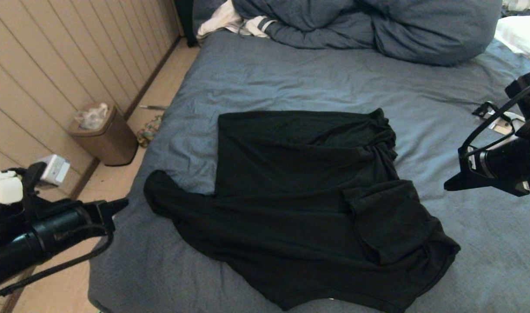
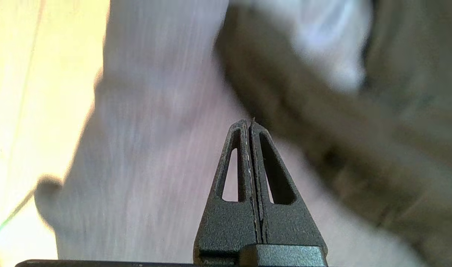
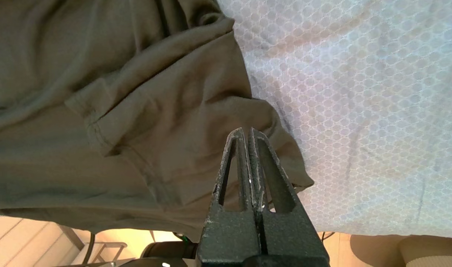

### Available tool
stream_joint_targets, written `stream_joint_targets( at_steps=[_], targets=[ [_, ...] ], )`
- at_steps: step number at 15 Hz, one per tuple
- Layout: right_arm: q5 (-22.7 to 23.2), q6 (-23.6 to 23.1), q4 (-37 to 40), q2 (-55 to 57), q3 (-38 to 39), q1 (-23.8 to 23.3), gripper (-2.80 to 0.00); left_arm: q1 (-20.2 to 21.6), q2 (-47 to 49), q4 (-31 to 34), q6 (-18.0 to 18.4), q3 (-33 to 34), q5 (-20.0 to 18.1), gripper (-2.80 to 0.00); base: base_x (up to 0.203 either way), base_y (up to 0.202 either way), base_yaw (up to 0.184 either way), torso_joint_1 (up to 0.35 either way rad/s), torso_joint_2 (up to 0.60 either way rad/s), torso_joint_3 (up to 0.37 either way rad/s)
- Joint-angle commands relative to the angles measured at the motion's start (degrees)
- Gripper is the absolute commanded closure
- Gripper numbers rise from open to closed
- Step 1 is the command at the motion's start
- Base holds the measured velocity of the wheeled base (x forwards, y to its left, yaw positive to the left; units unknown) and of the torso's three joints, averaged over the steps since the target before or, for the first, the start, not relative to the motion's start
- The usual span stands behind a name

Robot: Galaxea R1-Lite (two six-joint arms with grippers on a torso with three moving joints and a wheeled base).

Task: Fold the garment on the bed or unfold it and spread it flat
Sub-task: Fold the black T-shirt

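I count one garment [image 1: 299, 208], one bed [image 1: 256, 78], one bunched duvet [image 1: 378, 26], one small bin [image 1: 104, 134] on the floor by the panelled wall [image 1: 52, 65], and my two grippers. A white cloth with dark stripes [image 1: 243, 21] pokes out beside the duvet at the far end, and a white pillow [image 1: 523, 32] sits at the far right edge.

The garment is thin, soft black fabric, lying on the near half of the bed, roughly in the middle. It is partly folded: a squarish panel with a straight far edge lies over the rest, one sleeve trails out toward my left, and the right side is rumpled into bunched folds with a sleeve doubled over near the corner. I see no print from here. The bed cover is wrinkled blue-grey cloth; up close it shows a fine honeycomb weave.

My left gripper [image 1: 117, 206] hangs off the bed's left edge, over the floor, its dark tapered fingers pressed together on nothing. My right gripper [image 1: 454, 184] hovers above the bed just right of the garment, likewise pressed together and empty.
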Motion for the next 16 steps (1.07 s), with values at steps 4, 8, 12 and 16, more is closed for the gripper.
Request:
stream_joint_targets(
  at_steps=[4, 8, 12, 16],
  targets=[
    [0.09, 0.10, 0.27, -0.04, -0.25, 0.22, 0.00, -7.35, 3.83, 12.26, -4.90, -15.67, 0.37, 0.00, 0.000, 0.000, 0.000, 0.000, 0.00, 0.000],
    [0.16, -0.11, 0.20, 0.31, -0.65, -0.22, 0.00, -4.90, 5.32, 13.18, -4.73, -12.63, 1.41, 0.00, 0.000, 0.000, 0.000, 0.000, 0.00, 0.000],
    [0.16, -0.08, 0.20, 1.33, 0.28, -0.05, 0.00, 2.27, 5.94, 11.16, -0.18, -7.92, 0.05, 0.00, 0.000, 0.000, 0.000, 0.000, 0.00, 0.000],
    [0.08, -0.08, 0.18, 1.46, -0.08, -0.04, 0.00, 2.34, 9.37, 8.69, -0.12, -7.81, -1.00, 0.00, 0.000, 0.000, 0.000, 0.000, 0.00, 0.000]
  ],
)
